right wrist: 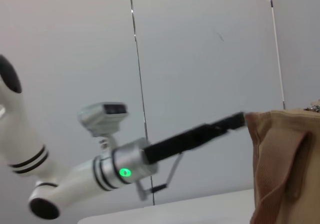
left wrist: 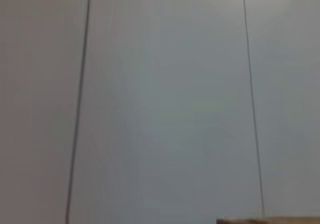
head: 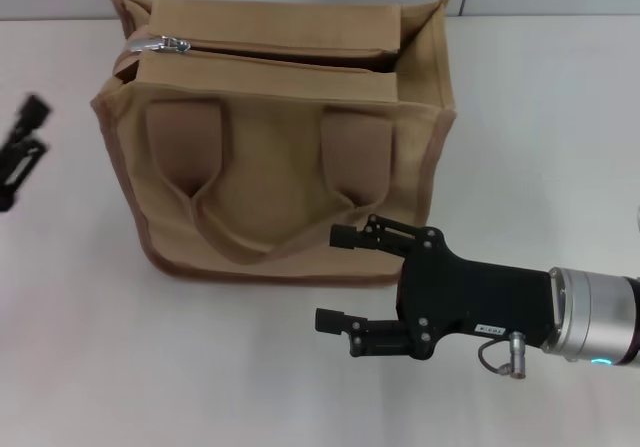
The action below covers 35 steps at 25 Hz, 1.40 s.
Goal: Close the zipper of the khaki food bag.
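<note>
- Your khaki food bag [head: 280, 157] stands upright on the white table [head: 80, 367], its zipper [head: 270, 49] undone, silver pull at the left end.
- Your right gripper [head: 338, 277] hovers before the bag, fingers spread, grasping nothing.
- Your left gripper [head: 20, 152] is moving at the far left; its fingers' state can't be told.

Counter [head: 80, 367]: plain off-white top, smooth and matte, running wide to both sides and right up to the wall.
Wall [left wrist: 160, 93]: pale grey panels rising straight behind the counter.
Panel seams [left wrist: 80, 98]: thin dark vertical lines dividing the wall; two show in the left wrist view, and two more in the right wrist view.
Light: soft and even, with only faint shadows lying on the counter.
</note>
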Each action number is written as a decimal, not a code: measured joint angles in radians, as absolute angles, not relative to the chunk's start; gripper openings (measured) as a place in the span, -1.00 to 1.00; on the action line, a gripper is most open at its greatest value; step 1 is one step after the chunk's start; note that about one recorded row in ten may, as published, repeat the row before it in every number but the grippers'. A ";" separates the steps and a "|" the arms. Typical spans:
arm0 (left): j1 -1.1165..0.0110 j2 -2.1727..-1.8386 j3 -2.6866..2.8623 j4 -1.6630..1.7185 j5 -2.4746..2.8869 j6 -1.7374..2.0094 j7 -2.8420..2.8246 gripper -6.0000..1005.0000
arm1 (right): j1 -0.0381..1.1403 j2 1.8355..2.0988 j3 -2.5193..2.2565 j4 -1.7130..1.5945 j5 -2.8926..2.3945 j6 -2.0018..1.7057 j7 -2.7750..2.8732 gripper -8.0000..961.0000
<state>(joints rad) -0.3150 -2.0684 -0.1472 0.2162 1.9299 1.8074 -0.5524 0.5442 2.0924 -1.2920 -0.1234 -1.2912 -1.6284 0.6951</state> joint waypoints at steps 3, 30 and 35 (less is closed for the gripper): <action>-0.364 -2.067 -0.080 0.236 1.949 1.731 -0.548 0.49 | 0.544 2.092 -1.289 -0.123 -1.291 -1.627 0.697 0.76; -0.458 -2.067 0.052 0.297 1.858 1.664 -0.546 0.47 | 0.529 2.092 -1.284 -0.094 -1.265 -1.605 0.696 0.76; -0.429 -2.063 0.047 0.312 1.837 1.646 -0.554 0.47 | 0.531 2.092 -1.284 -0.094 -1.265 -1.601 0.695 0.76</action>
